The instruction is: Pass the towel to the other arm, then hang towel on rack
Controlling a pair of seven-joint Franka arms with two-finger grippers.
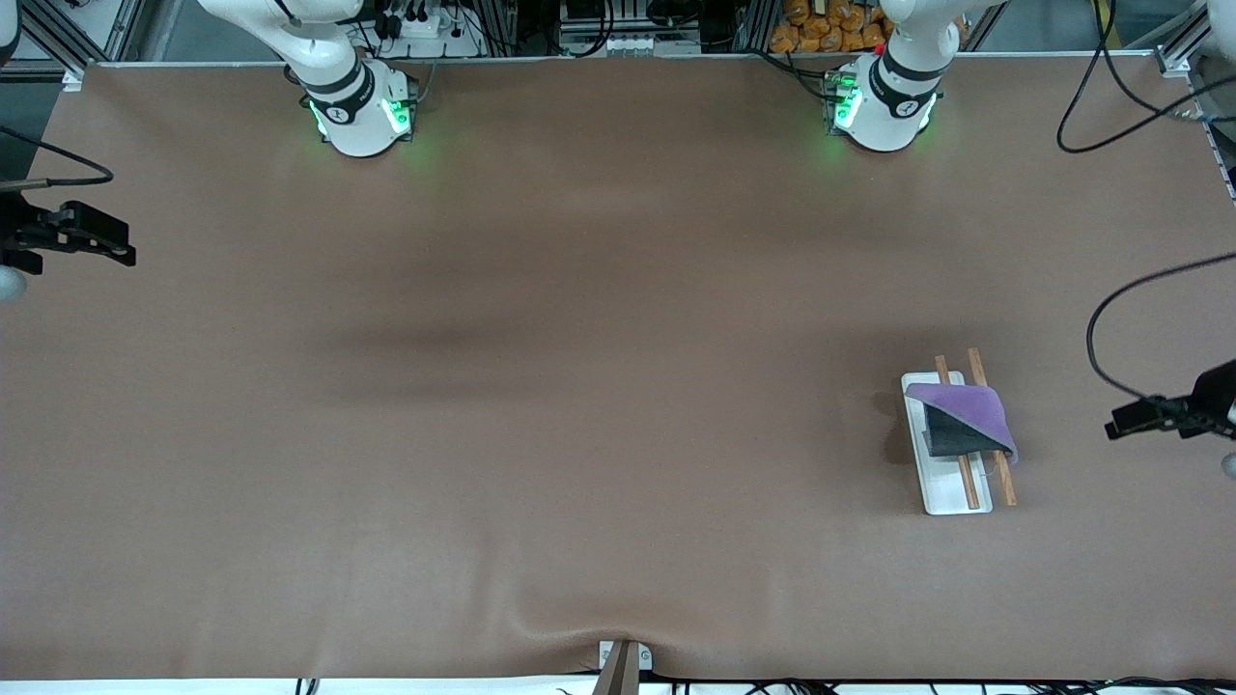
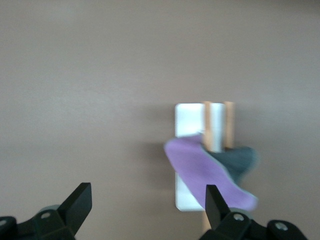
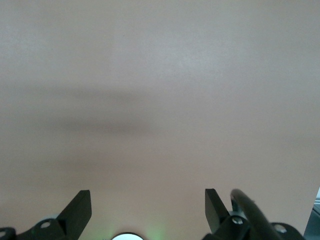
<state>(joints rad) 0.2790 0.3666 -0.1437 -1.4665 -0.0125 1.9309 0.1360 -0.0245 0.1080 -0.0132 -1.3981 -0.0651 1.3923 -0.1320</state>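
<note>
1. Right gripper (image 3: 147,210): fingers spread wide, empty, over bare table (image 1: 483,386) at its own end.
2. Towel (image 1: 966,410): draped across rack (image 1: 951,497) rods.
3. Left gripper (image 2: 147,207): fingers spread wide, empty, just beside rack, touching nothing.

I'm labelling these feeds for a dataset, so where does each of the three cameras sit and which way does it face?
Front view: high across the table, facing both arm bases; shows the rack with the towel draped on it, the left gripper and the right gripper, both open, at that view's edges.
Left wrist view: on the left arm's wrist, looking past its own open fingers at towel and rack.
Right wrist view: on the right arm's wrist, facing bare table past its own open fingers.
Shared: front and left wrist views both show towel and rack.
</note>
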